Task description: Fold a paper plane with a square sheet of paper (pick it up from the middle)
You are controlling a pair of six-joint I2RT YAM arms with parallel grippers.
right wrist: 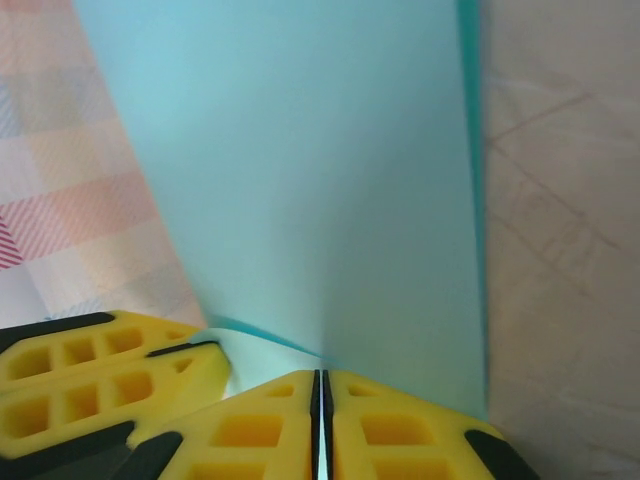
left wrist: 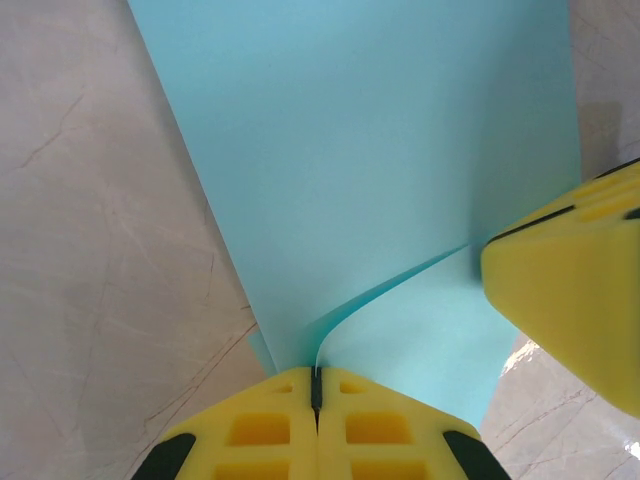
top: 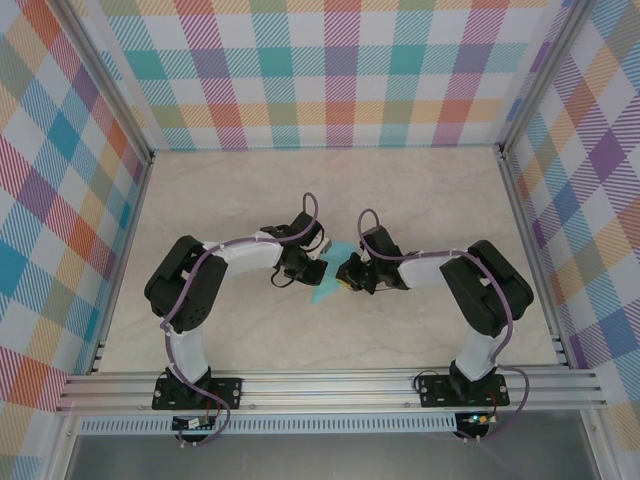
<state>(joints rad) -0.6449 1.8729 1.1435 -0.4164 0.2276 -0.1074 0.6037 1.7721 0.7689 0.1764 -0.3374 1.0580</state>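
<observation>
The turquoise sheet of paper lies under both grippers on the middle of the table, partly folded, with a pointed corner toward the near side. My left gripper is shut on its edge, where a curved flap lifts off the main sheet. My right gripper is slightly open at the opposite edge of the paper. The right gripper's yellow fingers show at the right of the left wrist view, and the left gripper's fingers at the lower left of the right wrist view.
The pale marbled table is boxed in by checked walls and aluminium rails at the near edge. Both arms bend inward and meet at the centre, close together.
</observation>
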